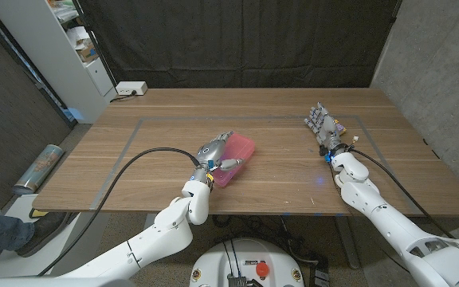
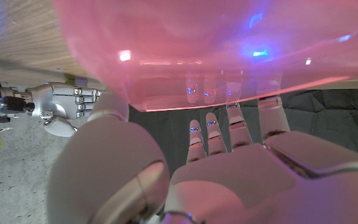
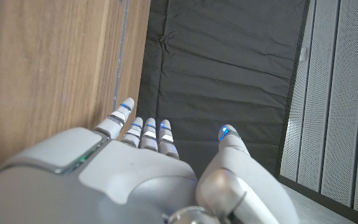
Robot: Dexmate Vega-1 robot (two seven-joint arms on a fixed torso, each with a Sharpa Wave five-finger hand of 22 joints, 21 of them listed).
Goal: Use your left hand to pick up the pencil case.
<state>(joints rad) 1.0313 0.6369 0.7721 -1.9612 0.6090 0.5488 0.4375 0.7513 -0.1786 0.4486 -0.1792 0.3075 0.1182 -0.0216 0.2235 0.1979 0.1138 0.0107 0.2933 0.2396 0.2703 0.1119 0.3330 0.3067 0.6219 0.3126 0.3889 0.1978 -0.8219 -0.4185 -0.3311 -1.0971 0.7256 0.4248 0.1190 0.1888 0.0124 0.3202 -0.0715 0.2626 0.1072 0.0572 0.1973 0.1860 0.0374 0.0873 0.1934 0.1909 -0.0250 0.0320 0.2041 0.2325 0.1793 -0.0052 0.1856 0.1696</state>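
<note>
Pink translucent plastic, the pencil case [image 1: 235,159] lies near the desk's [image 1: 134,171] middle, with the left hand [image 1: 214,151] against its left side and fingers [image 2: 238,130] reaching over its edge, seemingly closing to lift. The right hand [image 1: 322,126] waits far right, spread, holding nothing.

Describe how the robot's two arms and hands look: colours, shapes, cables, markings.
Both arms have smooth, rounded white shells. A black cable loops along each to the wrist. The left hand and right hand are silver-grey, with jointed metallic fingers and small blue lights near the tips. Thin coloured wires show at both wrists.
</note>
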